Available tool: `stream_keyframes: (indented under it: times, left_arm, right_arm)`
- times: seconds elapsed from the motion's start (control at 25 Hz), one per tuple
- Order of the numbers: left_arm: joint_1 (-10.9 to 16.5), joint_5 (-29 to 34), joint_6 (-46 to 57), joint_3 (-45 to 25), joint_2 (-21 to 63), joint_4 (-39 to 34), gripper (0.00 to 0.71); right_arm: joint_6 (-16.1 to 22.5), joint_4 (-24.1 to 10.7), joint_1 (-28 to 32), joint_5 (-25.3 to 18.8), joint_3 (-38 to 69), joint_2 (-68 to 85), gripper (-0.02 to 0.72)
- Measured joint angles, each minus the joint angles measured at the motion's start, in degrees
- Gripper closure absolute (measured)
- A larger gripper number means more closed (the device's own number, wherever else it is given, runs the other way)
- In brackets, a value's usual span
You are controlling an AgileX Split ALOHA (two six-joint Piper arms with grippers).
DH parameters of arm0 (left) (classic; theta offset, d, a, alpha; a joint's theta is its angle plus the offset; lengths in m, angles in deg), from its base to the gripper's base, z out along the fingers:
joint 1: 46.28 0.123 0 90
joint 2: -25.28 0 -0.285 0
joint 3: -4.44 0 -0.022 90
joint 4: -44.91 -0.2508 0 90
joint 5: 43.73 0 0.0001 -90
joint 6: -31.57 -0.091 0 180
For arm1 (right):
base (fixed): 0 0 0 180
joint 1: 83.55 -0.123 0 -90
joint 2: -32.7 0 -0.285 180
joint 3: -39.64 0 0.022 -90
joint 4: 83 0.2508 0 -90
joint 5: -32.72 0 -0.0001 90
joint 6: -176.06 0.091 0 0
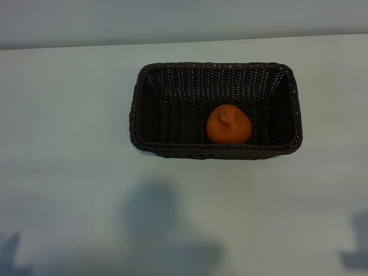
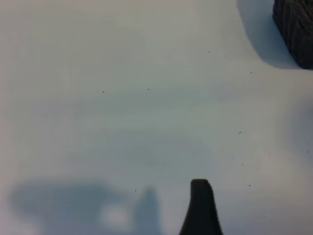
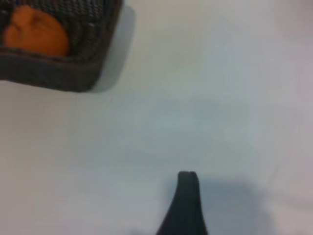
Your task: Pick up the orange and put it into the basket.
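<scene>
One fruit, placed: the orange point(image 1: 229, 124) lies inside the basket point(image 1: 146, 109), on its woven floor, toward the side wall nearer the right arm and close against the long wall nearest the arms.
Orange posture: stem bump up, resting free; nothing touches it but the basket.
Basket: upright on the table point(image 1: 63, 115), all four walls and the braided rim in view from above, no other contents.
Task progress: judged from how things lie, the placing is done; the fruit is fully below the rim, not perched on it.
What is left: as far as can be judged, nothing to carry; at most the arms need to settle clear of the basket.
Left gripper point(image 2: 201, 208): only one dark fingertip shows in the left wrist view, over bare table, with a corner of the basket far off at the edge; the jaws stand wide apart and hold nothing.
Right gripper point(image 3: 185, 203): one dark fingertip shows in the right wrist view, above bare table, well apart from the basket corner and the fruit visible beyond; jaws wide apart, empty, touching nothing.
Arms in the exterior view: neither arm is seen there, only soft shadows on the table near the lower edge.
Risk: slight; the fruit is round but the basket walls pen it in.
</scene>
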Motion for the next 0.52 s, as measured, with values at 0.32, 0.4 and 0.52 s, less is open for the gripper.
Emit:
stream_keyframes:
  times: [0.32, 0.4, 0.52]
  left_arm:
    - [0.0, 0.0, 0.0, 0.0, 0.0, 0.0, 0.158]
    - [0.0, 0.0, 0.1, 0.0, 0.0, 0.0, 0.158]
    - [0.0, 0.0, 0.1, 0.0, 0.0, 0.0, 0.158]
  right_arm:
    - [-0.2, 0.3, 0.0, 1.4, 1.0, 0.0, 0.108]
    - [-0.2, 0.3, 0.0, 1.4, 1.0, 0.0, 0.108]
    - [-0.2, 0.3, 0.0, 1.4, 1.0, 0.0, 0.108]
